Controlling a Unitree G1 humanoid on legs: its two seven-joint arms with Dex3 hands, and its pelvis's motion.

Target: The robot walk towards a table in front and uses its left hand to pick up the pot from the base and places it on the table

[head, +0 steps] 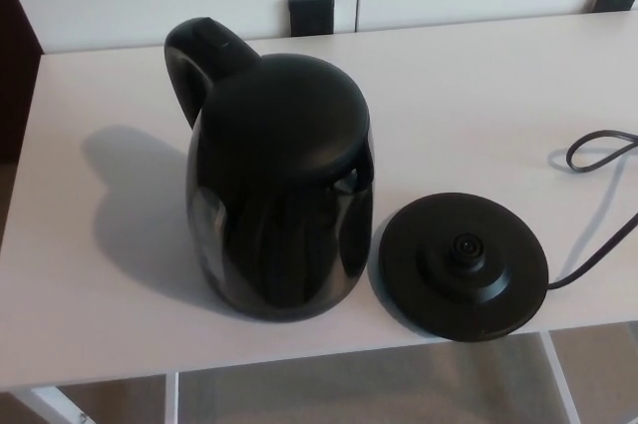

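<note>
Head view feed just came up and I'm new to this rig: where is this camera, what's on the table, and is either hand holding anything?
This picture comes from a camera on the humanoid robot's head, looking down at the work in front of it. Picture left is the robot's own left. A white table fills the view. On it a black pot, an electric kettle, stands upright with its lid shut and its handle towards the far left. Close to its right lies the round black base, with nothing on it. The pot stands on the tabletop, off the base. A black cord runs from the base off the right edge. Neither robot hand shows, so nothing is held.
</note>
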